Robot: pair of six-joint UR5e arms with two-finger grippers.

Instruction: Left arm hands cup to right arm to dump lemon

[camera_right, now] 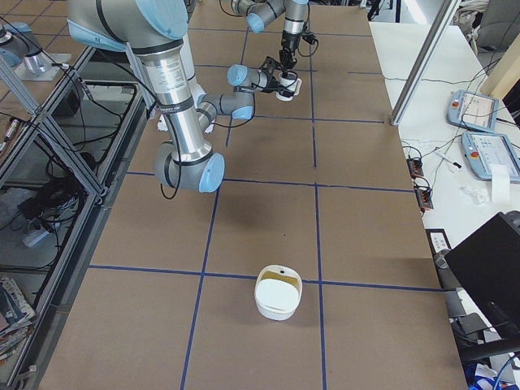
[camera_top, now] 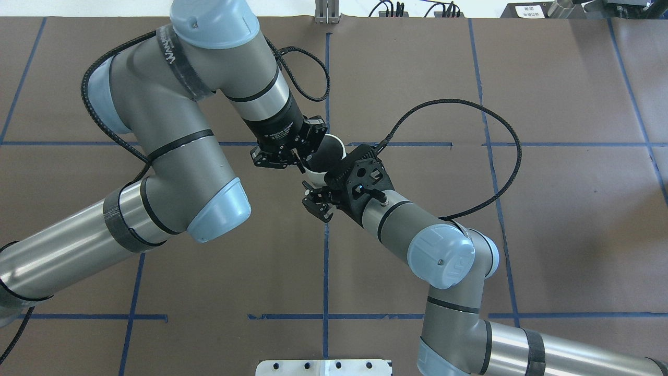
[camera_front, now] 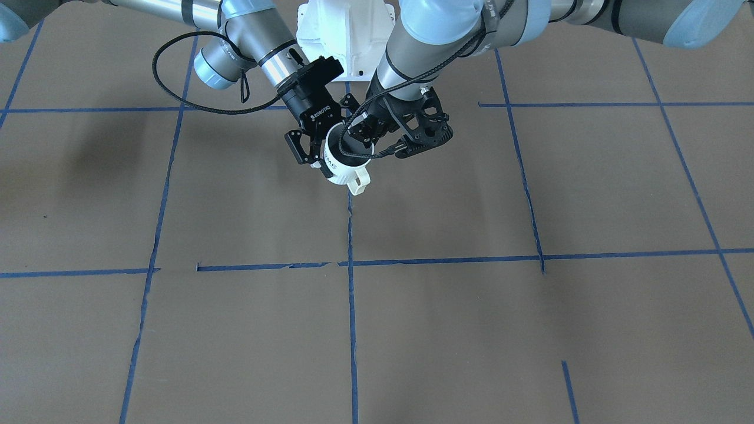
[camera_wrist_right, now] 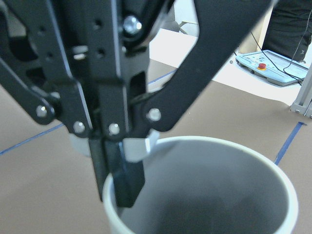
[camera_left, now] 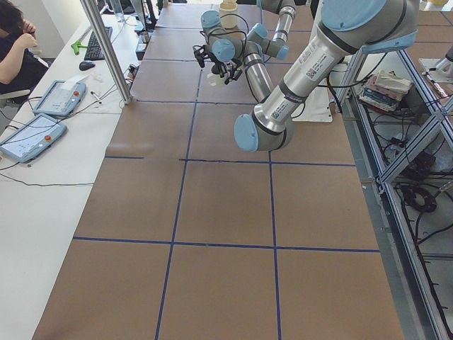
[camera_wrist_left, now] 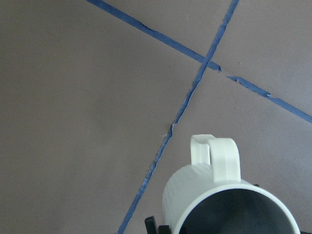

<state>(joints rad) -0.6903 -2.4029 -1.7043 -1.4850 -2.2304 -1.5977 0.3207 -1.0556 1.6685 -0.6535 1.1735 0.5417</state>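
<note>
The white cup (camera_front: 343, 171) hangs tilted above the table's middle, its handle toward the operators' side. My left gripper (camera_front: 355, 140), the skeletal one, is shut on the cup's rim, with one finger (camera_wrist_right: 119, 180) inside the mouth. The cup also shows in the left wrist view (camera_wrist_left: 214, 195). My right ROBOTIQ gripper (camera_front: 331, 154) reaches in from the other side, its jaws spread wide on either side of the cup body (camera_top: 332, 150). I cannot tell whether they press on it. The lemon is hidden; the cup's inside (camera_wrist_right: 209, 190) shows only grey.
A white bowl (camera_right: 278, 292) with a yellowish inside stands near the table's end on my right. Blue tape lines (camera_front: 351, 306) cross the brown table. The right arm's loose cable loop (camera_top: 501, 156) hangs beside the handover spot. An operator (camera_left: 14, 49) sits off the table.
</note>
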